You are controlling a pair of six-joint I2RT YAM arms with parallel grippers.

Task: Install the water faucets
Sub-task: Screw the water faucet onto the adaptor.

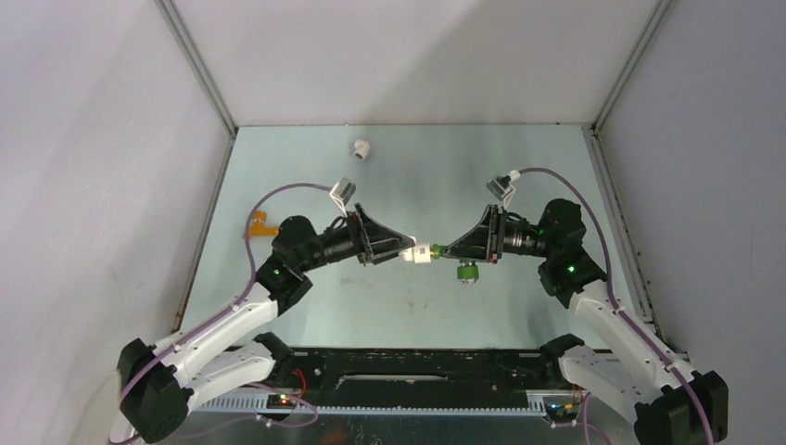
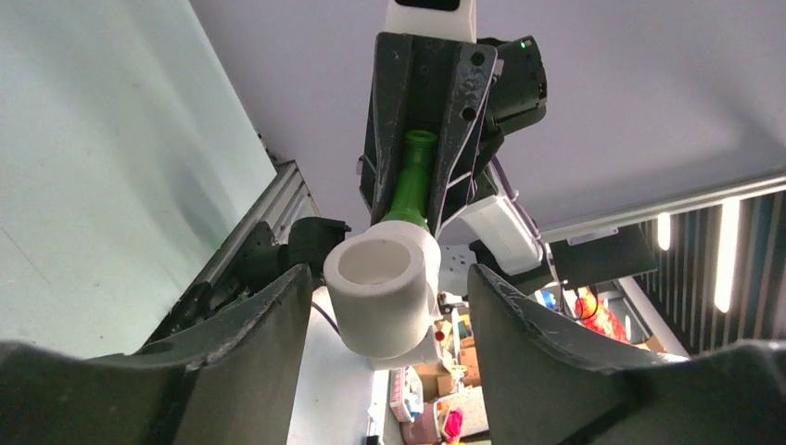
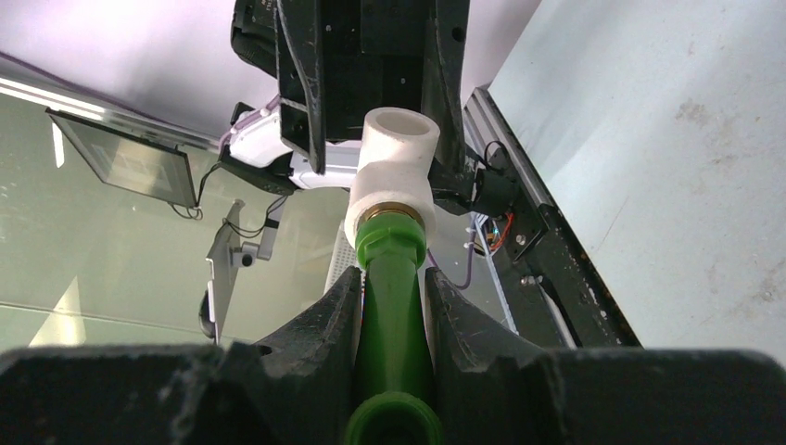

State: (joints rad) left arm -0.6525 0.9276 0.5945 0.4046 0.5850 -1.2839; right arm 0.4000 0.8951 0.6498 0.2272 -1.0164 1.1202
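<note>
Mating green faucet into white elbow mid-air; right end effector clenched on faucet; left end effector spread astride elbow, unclamped. Next, likely: clamp elbow, twist faucet home; orange faucet lying far left.

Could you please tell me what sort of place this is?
Probably a robotics lab test cell: white panel walls on aluminium framing enclose the green table, with strip lights and a monitor beyond.
</note>
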